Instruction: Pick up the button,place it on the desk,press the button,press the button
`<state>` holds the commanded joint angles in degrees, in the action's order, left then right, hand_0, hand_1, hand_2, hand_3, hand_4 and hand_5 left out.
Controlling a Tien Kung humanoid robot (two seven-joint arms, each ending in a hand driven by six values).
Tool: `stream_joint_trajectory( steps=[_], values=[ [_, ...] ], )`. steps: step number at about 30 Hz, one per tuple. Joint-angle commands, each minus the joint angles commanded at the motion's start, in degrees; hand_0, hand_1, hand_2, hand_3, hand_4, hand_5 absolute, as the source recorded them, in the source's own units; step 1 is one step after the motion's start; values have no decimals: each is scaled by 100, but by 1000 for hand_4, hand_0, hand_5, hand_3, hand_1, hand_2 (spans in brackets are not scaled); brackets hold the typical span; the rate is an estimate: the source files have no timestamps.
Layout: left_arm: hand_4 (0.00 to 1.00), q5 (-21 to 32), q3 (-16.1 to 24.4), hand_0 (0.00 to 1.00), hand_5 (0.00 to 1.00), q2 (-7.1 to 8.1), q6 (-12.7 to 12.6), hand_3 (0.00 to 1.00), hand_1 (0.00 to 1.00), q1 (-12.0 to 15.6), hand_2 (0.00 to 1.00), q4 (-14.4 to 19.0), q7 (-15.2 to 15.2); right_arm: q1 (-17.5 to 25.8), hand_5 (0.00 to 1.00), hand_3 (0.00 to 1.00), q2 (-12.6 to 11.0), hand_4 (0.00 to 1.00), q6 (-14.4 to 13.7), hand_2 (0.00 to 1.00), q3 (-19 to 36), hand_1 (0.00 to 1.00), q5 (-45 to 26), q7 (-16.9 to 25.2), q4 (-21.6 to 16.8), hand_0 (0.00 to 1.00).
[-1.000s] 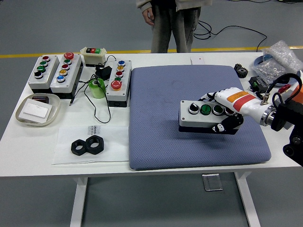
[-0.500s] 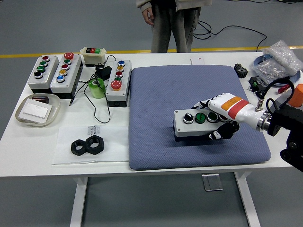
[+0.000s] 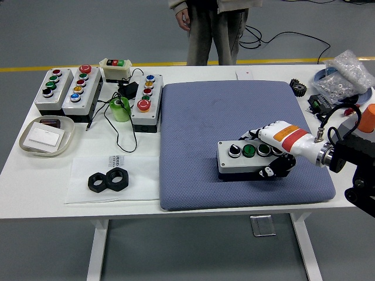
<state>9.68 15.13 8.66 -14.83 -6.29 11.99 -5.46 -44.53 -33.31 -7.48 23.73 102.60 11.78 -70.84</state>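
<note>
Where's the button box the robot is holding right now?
The button box sits on the blue mat's right front part, gripped at its right end by the right hand.

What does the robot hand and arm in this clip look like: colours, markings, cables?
Only the right hand shows. Its back is a white shell with an orange-and-red marking across it, and its fingers are black with white patches. A silver metal wrist collar joins it to a black forearm, and thin black cables loop above the wrist. The left arm is not visible.

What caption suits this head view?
Robot's right hand grips a grey button box on the blue pad.
</note>
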Motion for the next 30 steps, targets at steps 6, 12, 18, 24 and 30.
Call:
stream_joint_trajectory(
  steps=[6,12,18,24,30],
  values=[
    [636,-37,21,741,998,1,-2,830,829,20,878,3,11,17,2,653,14,763,116,497,8,444,101,-19,35,486],
    [636,-16,-1,742,998,4,2,830,828,18,878,8,4,18,2,715,19,771,38,541,19,482,183,-20,74,528],
    [636,4,-15,741,998,6,4,830,828,3,878,8,1,11,2,726,17,770,79,552,41,492,233,-44,94,534],
    [636,51,-42,742,998,8,7,832,830,-17,878,7,-12,-10,2,780,-3,779,165,593,56,516,356,-64,103,541],
    [636,64,-50,741,998,9,10,832,829,-23,878,7,-16,-8,2,801,-9,785,230,626,76,537,400,-106,98,546]
  ],
)
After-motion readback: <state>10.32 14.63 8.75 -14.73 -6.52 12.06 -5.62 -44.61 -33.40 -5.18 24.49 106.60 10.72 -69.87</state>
